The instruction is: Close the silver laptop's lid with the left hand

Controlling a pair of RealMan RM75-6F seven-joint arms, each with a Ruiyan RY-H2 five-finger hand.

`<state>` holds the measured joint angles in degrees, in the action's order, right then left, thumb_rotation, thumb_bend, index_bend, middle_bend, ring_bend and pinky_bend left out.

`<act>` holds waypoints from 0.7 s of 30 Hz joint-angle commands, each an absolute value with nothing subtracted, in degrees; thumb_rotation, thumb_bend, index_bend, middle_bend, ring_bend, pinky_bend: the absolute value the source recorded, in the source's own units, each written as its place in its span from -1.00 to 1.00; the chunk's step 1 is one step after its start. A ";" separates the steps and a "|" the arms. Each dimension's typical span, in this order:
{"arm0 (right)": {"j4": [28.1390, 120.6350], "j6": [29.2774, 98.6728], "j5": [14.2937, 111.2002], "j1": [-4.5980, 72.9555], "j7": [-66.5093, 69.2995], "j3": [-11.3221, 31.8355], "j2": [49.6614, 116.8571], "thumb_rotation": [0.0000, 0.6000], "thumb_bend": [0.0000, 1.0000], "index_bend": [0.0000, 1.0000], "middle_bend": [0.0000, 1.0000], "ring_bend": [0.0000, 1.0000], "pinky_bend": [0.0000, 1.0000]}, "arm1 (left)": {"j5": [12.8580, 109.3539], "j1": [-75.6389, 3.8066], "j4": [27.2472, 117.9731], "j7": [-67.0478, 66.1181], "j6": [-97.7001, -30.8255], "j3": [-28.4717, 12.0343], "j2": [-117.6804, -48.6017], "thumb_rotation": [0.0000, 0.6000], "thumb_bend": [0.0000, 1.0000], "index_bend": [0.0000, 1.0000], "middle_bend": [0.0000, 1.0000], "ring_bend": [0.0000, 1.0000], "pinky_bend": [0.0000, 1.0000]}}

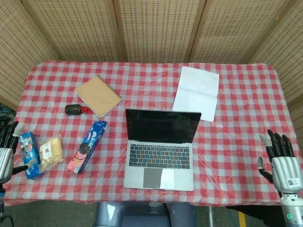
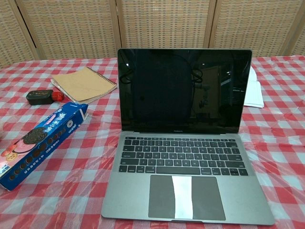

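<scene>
The right hand [image 1: 279, 158] has black fingers [image 1: 277, 142], some tipped white, on a silver metallic palm bearing a small square code label; below it, a grey wrist shows a green light. The left hand [image 1: 5, 151] looks alike: dark fingers, white tip, silver body.

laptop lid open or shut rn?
Open. The silver laptop's lid stands upright, its dark screen and keyboard exposed; the left hand sits at the table edge, apart from it.
</scene>
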<state>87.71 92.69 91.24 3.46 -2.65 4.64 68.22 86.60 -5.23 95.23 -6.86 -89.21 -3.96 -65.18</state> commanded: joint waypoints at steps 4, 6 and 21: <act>87.93 92.17 90.75 3.49 -2.50 4.68 68.04 1.00 0.49 -0.98 -1.00 -1.00 -1.00 | 86.00 -5.29 95.63 -7.50 -88.67 -3.99 -64.95 1.00 -0.86 -1.00 -1.00 -1.00 -0.98; 87.98 91.90 90.59 3.47 -2.55 4.58 67.97 1.00 0.50 -0.98 -1.00 -1.00 -1.00 | 85.70 -5.23 95.83 -7.61 -88.50 -3.97 -64.82 1.00 -0.86 -1.00 -1.00 -1.00 -0.98; 87.98 91.37 89.55 3.58 -1.70 5.08 67.83 1.00 0.53 -0.98 -1.00 -1.00 -1.00 | 85.09 -5.69 97.53 -9.10 -86.59 -3.51 -64.26 1.00 -0.83 -1.00 -1.00 -1.00 -0.98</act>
